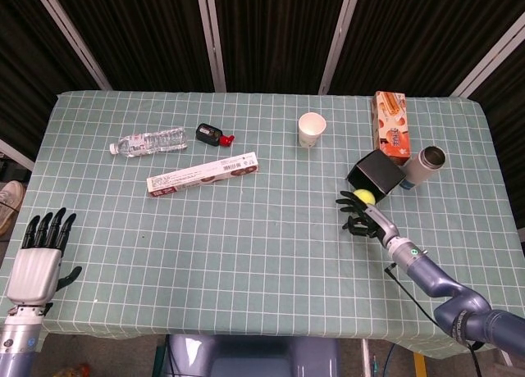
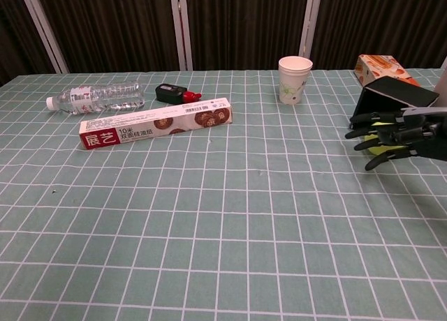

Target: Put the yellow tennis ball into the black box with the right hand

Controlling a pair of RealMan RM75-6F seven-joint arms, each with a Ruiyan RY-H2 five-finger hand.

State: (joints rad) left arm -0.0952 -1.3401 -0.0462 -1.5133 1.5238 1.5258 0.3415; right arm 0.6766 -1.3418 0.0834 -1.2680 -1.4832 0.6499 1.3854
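Note:
The yellow tennis ball [image 1: 363, 197] is held above the table right at the near edge of the black box [image 1: 376, 175], which is tipped on its side. My right hand [image 1: 365, 217] is just in front of the ball with its fingers spread, cradling it from the near side. In the chest view the right hand [image 2: 399, 134] covers most of the tennis ball [image 2: 381, 151], and the black box [image 2: 391, 98] stands right behind. My left hand [image 1: 37, 258] hovers over the table's near left corner, fingers apart and holding nothing.
A steel flask [image 1: 422, 165] and an orange carton [image 1: 391, 124] stand beside the box. A paper cup [image 1: 311, 129], a long red-and-white box [image 1: 202, 173], a small black-and-red bottle [image 1: 212, 134] and a water bottle [image 1: 148, 141] lie further left.

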